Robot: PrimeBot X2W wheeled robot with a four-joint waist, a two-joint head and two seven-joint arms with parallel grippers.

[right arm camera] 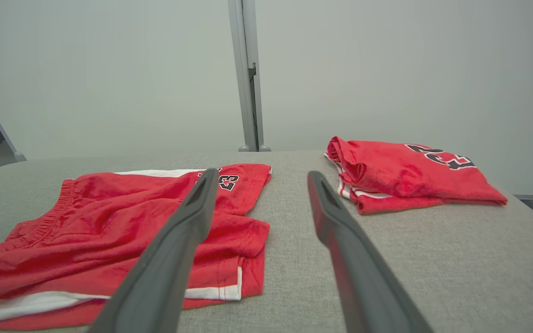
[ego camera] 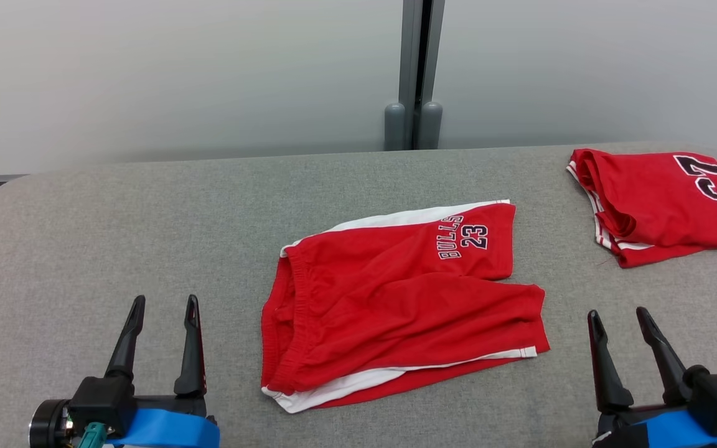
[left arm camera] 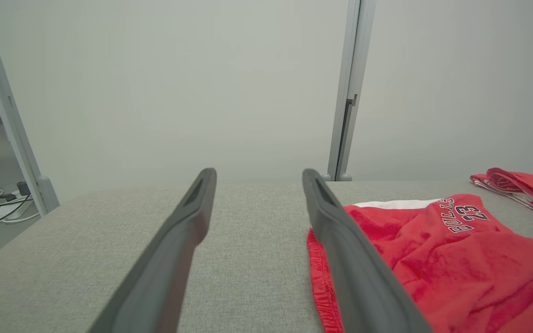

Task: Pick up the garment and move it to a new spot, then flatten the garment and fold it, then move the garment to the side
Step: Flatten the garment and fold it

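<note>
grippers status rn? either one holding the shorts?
Left gripper: open, holding nothing, left of the red shorts.
Right gripper: open, holding nothing, right of the shorts.

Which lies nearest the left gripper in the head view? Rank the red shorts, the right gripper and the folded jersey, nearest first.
1. The red shorts, in the middle, just right of the left gripper.
2. The right gripper, at the near right, beyond the shorts.
3. The folded jersey, at the far right, farther back than either.
</note>
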